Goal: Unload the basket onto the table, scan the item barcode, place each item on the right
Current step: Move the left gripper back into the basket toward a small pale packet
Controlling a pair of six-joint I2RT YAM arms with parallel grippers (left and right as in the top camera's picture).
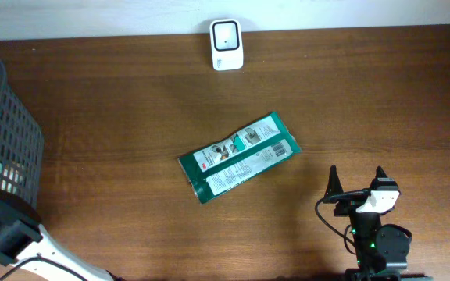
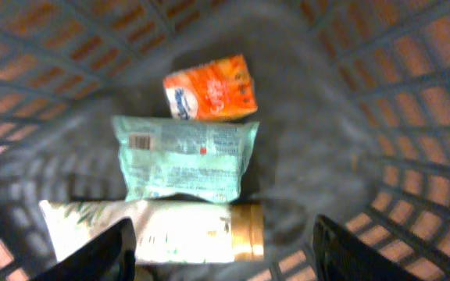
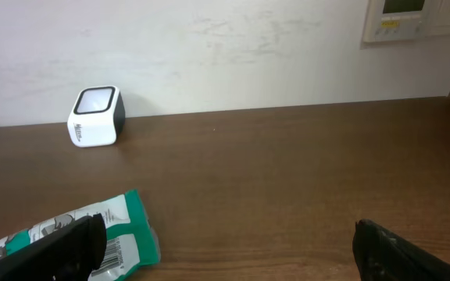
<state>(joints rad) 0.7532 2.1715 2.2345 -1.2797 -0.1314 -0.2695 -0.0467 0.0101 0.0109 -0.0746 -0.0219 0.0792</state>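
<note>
Green packet lies flat near the middle of the table, printed side up. From overhead its long axis runs diagonally, the near end toward the robot's left and the far end toward its right. The barcode sits at that far right end, face up. The scanner stands at the table's back edge against the wall, well apart from the packet. The right gripper rests near the front edge with its jaws spread and nothing between them. The packet is ahead of it and to its left, between it and the scanner, so the right arm looks the nearer one. The left arm is off at the basket.

From the left wrist, the left gripper hangs over the basket's inside, jaws wide and holding nothing. Below lie an orange carton, a pale green pouch and a white bottle.

From the right wrist, the packet's barcode end points to the right, just beside the left finger. The scanner's window looks up and forward, so I judge the packet must be lifted and turned to show it the code.
</note>
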